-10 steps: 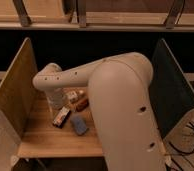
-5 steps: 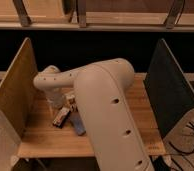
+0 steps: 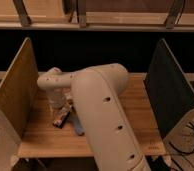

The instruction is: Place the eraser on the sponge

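One cream arm (image 3: 102, 115) fills the middle of the view. It rises from 6 o'clock, bends at an elbow, then reaches toward 9 o'clock over a wooden table (image 3: 135, 115).

The gripper (image 3: 57, 100) hangs down from the wrist at the arm's far left end, above the left half of the table. Spread or pressed together: spread, part open.

The eraser (image 3: 62, 117) is a dark bar with pale and reddish stripes, lying on the table just below the gripper, at about 5 o'clock from it. Its long axis slants from 7 o'clock to 1 o'clock. Its upper end sits right at the gripper's tip; touching or apart, cannot tell.

The sponge (image 3: 78, 125) is a bluish block on the table, just beside the eraser at 4 o'clock from it. Its right side is hidden behind the arm. The eraser is not on the sponge.

A tan board (image 3: 15, 95) stands along the table's 9 o'clock edge, a dark board (image 3: 167, 90) along its 3 o'clock edge.
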